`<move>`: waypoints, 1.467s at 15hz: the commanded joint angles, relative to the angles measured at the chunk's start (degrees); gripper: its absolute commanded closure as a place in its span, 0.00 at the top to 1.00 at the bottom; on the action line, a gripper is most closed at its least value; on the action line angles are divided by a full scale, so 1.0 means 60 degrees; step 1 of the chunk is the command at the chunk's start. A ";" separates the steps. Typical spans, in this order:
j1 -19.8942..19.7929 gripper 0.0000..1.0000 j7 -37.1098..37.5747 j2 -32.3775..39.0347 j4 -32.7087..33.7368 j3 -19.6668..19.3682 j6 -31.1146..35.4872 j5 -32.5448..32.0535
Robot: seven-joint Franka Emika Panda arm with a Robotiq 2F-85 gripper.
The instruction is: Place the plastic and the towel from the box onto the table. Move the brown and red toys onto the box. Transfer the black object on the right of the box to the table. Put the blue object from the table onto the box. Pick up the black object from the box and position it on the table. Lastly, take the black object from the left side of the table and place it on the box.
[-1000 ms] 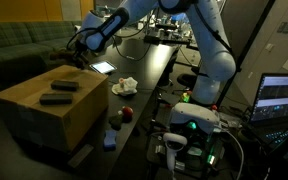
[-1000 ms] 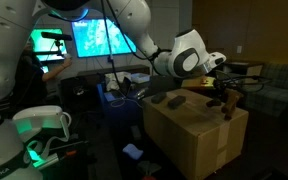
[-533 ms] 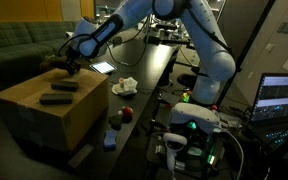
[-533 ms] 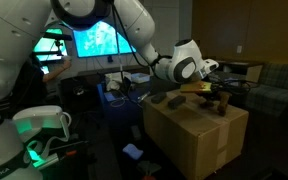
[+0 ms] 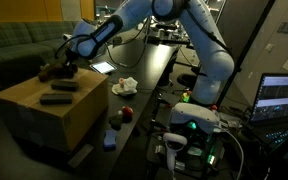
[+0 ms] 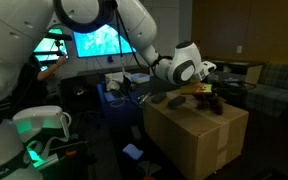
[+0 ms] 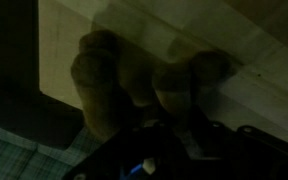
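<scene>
Dimly, brown toy (image 7: 100, 82) seemingly resting on box (image 5: 44, 115), tool (image 5: 68, 68) over it, grip state unclear.

Lumpy brown toy (image 7: 106, 82) on box (image 7: 199, 22) top

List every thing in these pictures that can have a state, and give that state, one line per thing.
Tan cardboard box: closed, flat top up.
Lumpy dark-brown toy: resting on the box top.
Robotiq gripper: at the brown toy; open or shut unclear.
Small round red toy: lying on the dark table.
Laptop: lid open, screen lit.
Large monitor: switched on.
</scene>
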 commanded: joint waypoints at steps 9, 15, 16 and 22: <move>-0.2228 1.00 -0.1816 -0.2308 -0.2218 0.1315 -0.1342 0.0779; -0.2733 1.00 -0.2430 -0.4279 -0.4855 0.0648 -0.1744 0.1853; -0.2650 1.00 -0.2415 -0.4472 -0.5211 0.0432 -0.1736 0.1906; -0.2168 1.00 -0.2205 -0.5458 -0.7374 -0.0607 -0.1746 0.1908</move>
